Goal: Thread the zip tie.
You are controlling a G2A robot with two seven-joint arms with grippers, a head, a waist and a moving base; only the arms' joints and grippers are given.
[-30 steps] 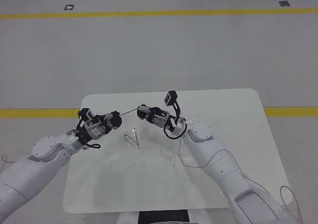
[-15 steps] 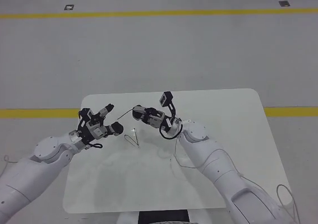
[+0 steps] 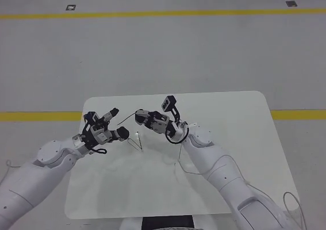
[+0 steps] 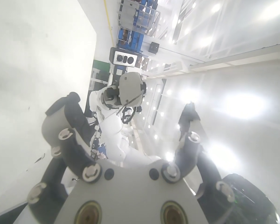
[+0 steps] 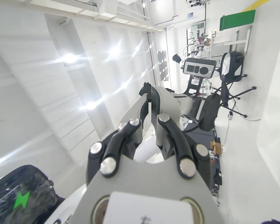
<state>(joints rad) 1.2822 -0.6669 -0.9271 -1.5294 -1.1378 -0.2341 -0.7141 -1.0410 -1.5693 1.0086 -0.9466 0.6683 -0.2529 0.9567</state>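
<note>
- We count one white tabletop (image 3: pixel 220 172), with both arms over its far-left part.
- We count two grippers, facing each other and near but apart.
- The left gripper (image 3: pixel 118 121) hangs well above the tabletop with its two fingers (image 4: pixel 67 110) spread wide, and we see nothing clamped between them.
- The right gripper (image 3: pixel 139 117) has its fingers (image 5: pixel 154 101) pressed together. In the top view it pinches one end of a zip tie.
- We count two thin dark strips.
- The first is the zip tie (image 3: pixel 127 118) in the right gripper. It is held above the tabletop and runs straight out towards the left gripper. In the left wrist view it (image 4: pixel 130 102) shows as a fine line in front of the right gripper (image 4: pixel 129 89). Its free end points into the gap between the left gripper's spread fingers, and we cannot tell whether it touches either one.
- The second strip (image 3: pixel 135 141) lies loose on the tabletop, bent into a narrow V, just on the near side of the two grippers and touching neither.
</note>
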